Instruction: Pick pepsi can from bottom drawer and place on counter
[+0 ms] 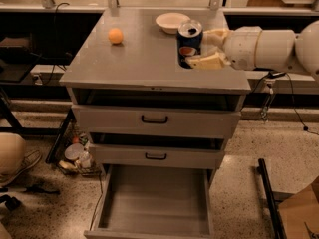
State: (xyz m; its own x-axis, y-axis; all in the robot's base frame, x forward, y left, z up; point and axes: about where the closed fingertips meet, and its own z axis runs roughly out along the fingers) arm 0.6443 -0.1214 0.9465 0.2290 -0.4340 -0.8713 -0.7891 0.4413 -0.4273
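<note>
The pepsi can (189, 43) is dark blue with a silver top and a round logo. It stands upright over the right side of the counter (134, 59). My gripper (205, 48) comes in from the right on a white arm and is shut on the can, with cream fingers (209, 61) on either side of it. I cannot tell whether the can rests on the counter or hangs just above it. The bottom drawer (154, 200) is pulled fully open below, its grey floor bare.
An orange ball (115, 36) lies at the counter's left back. A white bowl (172, 22) sits at the back, just left of the can. The two upper drawers (154, 119) are slightly open. Clutter and cables lie on the floor at left.
</note>
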